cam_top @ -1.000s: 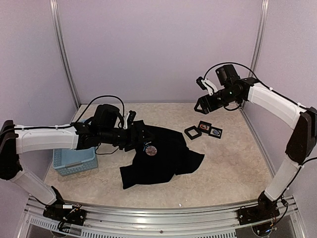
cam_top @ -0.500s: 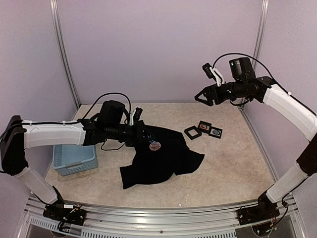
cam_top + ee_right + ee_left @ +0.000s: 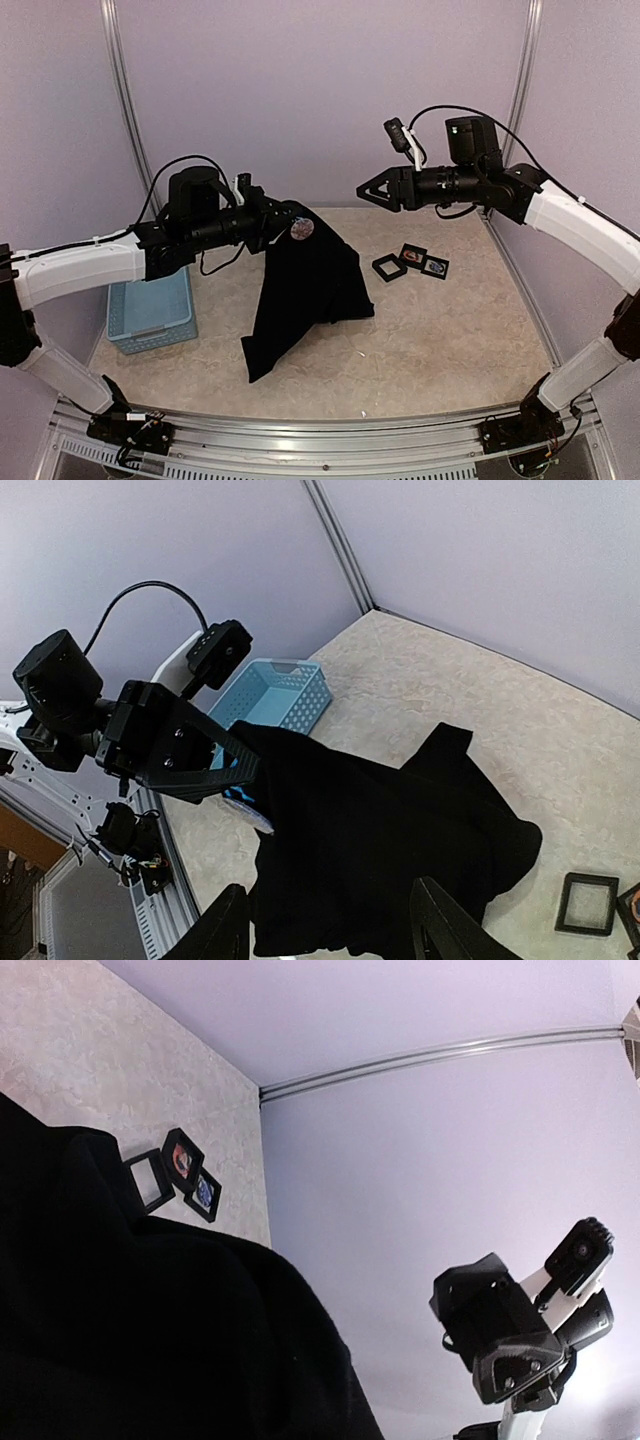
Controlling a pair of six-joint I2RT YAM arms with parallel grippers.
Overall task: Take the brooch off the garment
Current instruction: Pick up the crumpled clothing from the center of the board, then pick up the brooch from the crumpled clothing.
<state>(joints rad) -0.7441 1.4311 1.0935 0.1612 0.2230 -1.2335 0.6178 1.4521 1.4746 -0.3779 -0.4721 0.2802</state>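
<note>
Left of centre, the left gripper (image 3: 272, 217) clamps the garment (image 3: 310, 285) aloft, brooch (image 3: 299, 229) beside it; upper right, the right gripper (image 3: 365, 190) gapes empty.

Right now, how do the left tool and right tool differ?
The left tool is shut on the garment, holding its top up; the right tool is open and empty. The left tool touches the garment; the right tool hangs clear of it. Both are raised above the table.
</note>
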